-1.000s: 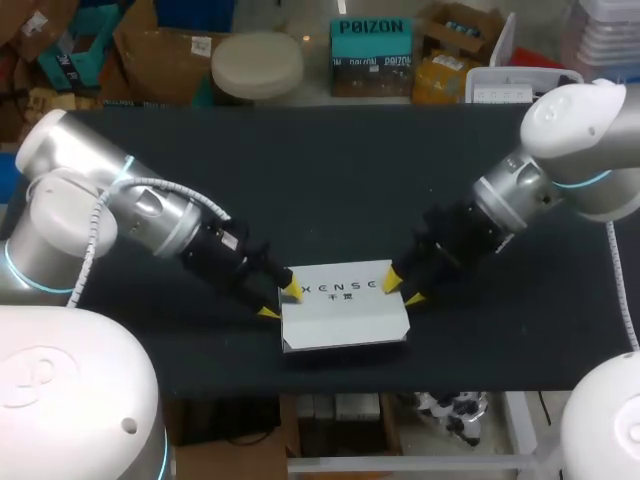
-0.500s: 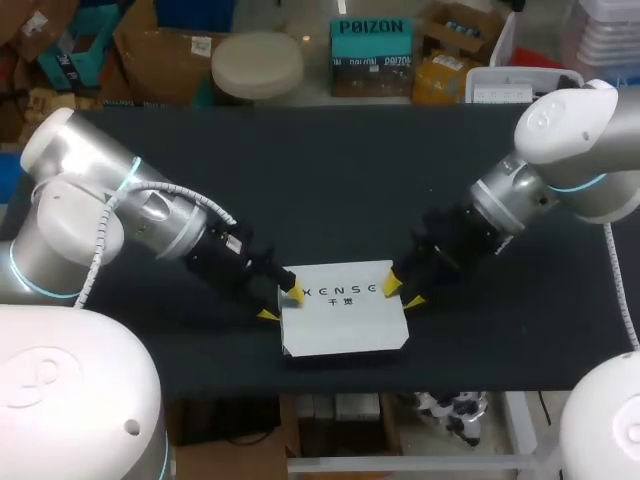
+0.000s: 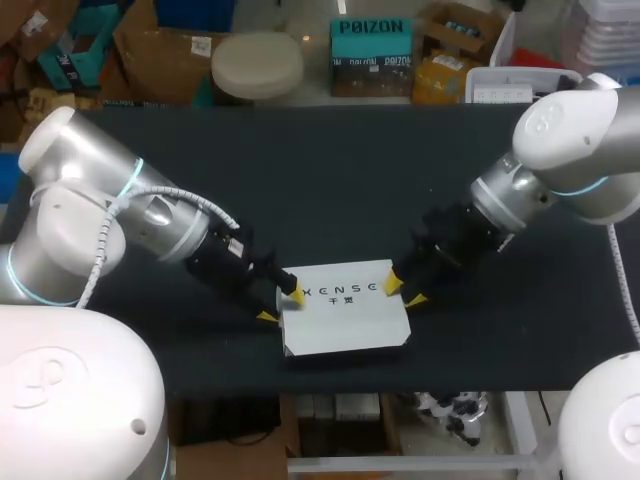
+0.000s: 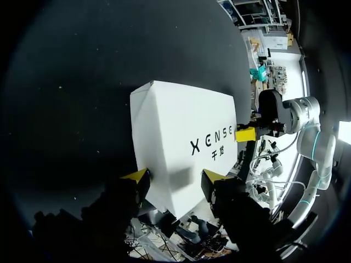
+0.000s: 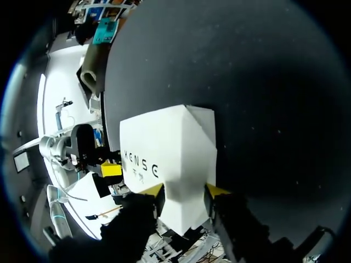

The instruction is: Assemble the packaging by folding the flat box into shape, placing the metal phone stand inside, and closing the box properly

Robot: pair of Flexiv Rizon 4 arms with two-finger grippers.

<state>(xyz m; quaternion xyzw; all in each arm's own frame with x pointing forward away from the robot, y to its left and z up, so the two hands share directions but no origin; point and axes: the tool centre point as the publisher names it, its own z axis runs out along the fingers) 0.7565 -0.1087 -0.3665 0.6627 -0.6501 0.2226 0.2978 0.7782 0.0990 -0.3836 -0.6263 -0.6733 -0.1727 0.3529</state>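
Left fingers (image 4: 137, 176) apart, not clamped. They straddle the left end of the white box (image 3: 345, 315): one yellow tip sits over the top face right at the end edge, and the other sits just beside the end wall, lower down. In the left wrist view the box end runs in between the two tips.

Right fingers (image 5: 216, 190) are also apart, not clamped, and set the same way at the box's right end. One tip is over the top face by the edge, the other just outside the end wall. The box end lies between the tips in the right wrist view.

Left gripper (image 3: 282, 304) comes in from the left side of the surface (image 3: 330, 180), with its arm angled down toward the box. Right gripper (image 3: 402, 292) comes in from the right side, angled the same way. Each wrist view shows the other arm's yellow tip at the far end of the box.

The box is folded into shape, lying flat with its printed top face up and looking shut. It sits near the front edge of the dark surface, about midway along it, with its long side roughly parallel to that edge.
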